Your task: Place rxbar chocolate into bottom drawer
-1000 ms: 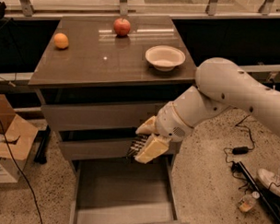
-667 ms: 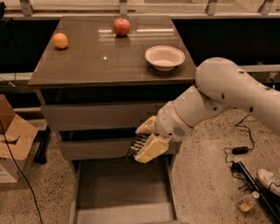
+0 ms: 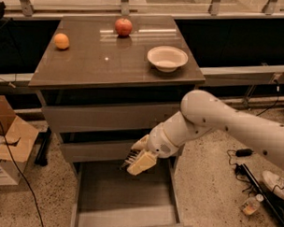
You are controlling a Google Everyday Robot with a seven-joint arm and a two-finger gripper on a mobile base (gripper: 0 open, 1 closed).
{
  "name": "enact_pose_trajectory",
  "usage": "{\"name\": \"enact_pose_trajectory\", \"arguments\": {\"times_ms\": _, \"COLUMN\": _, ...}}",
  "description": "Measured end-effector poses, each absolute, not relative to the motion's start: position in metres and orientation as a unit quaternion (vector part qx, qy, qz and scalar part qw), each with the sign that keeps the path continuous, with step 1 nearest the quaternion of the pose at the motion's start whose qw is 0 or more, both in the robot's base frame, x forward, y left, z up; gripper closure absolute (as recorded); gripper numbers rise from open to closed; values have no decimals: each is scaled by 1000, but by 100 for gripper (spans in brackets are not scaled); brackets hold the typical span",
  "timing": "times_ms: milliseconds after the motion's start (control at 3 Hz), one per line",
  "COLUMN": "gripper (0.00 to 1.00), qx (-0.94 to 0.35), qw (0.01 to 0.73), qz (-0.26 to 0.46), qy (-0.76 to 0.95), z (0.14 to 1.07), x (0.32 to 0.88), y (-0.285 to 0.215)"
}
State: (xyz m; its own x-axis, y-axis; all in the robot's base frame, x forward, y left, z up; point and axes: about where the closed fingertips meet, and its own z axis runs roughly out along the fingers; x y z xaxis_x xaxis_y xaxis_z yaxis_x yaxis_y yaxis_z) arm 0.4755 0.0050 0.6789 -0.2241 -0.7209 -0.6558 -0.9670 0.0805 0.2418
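Note:
The bottom drawer (image 3: 122, 196) is pulled open below the two shut drawers, and its tray shows nothing inside. My gripper (image 3: 137, 157) hangs just above the drawer's back part, in front of the middle drawer. Its cream fingers (image 3: 142, 163) are shut on a small dark flat bar with pale marks, the rxbar chocolate (image 3: 130, 158). Only the bar's left edge shows between the fingers. The white arm reaches in from the right.
On the cabinet top (image 3: 92, 62) are an orange (image 3: 61, 41), a red apple (image 3: 123, 27) and a white bowl (image 3: 167, 58). A cardboard box (image 3: 7, 150) stands on the floor at left. Cables and a small bottle (image 3: 251, 205) lie at right.
My gripper with the bar has moved a little left and down, closer to the open bottom drawer. Nothing else has moved.

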Motion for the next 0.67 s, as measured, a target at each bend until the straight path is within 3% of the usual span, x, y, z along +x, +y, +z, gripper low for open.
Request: {"name": "enact_pose_trajectory", "arguments": {"times_ms": 667, "gripper": 100, "qx": -550, "qw": 170, "qz": 404, "qy": 711, "z": 560, "x": 472, "y": 15}}
